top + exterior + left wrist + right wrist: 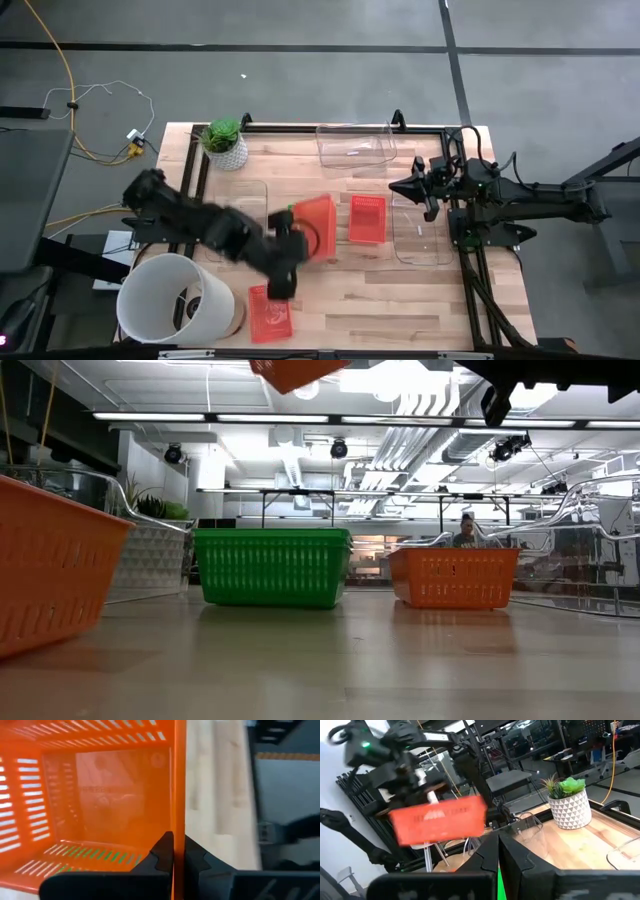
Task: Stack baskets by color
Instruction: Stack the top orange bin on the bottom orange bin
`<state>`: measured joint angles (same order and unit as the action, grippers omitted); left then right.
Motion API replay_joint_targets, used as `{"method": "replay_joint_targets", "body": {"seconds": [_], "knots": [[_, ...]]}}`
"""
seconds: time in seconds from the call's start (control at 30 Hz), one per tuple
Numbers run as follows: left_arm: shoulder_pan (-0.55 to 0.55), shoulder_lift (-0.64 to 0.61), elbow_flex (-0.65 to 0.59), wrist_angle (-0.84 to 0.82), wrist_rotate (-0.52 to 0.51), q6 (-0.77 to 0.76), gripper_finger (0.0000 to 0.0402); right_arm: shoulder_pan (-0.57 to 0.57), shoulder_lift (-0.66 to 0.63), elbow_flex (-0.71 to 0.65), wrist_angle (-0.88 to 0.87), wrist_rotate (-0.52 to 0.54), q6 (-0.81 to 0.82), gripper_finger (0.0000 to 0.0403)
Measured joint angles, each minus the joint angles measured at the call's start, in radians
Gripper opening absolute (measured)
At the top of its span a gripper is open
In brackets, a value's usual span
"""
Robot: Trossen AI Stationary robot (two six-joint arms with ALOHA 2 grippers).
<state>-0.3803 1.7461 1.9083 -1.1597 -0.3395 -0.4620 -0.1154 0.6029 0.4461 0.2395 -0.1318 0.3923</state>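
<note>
My left gripper: clamped on the rim of a raised red basket, table centre.
Around it: second red basket at three o'clock; third red basket at six o'clock; green basket underneath; white bucket at eight o'clock.
My right gripper: closed, empty, over a clear basket.

The tabletop is pale wood, its planks showing grain under a smooth, faintly sheeny finish. The red baskets are thin slotted plastic, slightly glossy, as is the red basket pinched in the left claw, whose fingers are matt black. A green basket has the same ribbed plastic mesh. Near the far edge a clear basket is glassy, transparent plastic. The white bucket at the near left corner looks smooth and matt.
</note>
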Motion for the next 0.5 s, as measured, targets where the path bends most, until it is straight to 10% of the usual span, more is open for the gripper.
{"method": "replay_joint_targets", "body": {"seconds": [0.5], "knots": [[-0.088, 0.253, 0.123, -0.152, 0.328, -0.287, 0.0, 0.0, 0.0, 0.0, -0.018, -0.018, 0.019, 0.0]]}}
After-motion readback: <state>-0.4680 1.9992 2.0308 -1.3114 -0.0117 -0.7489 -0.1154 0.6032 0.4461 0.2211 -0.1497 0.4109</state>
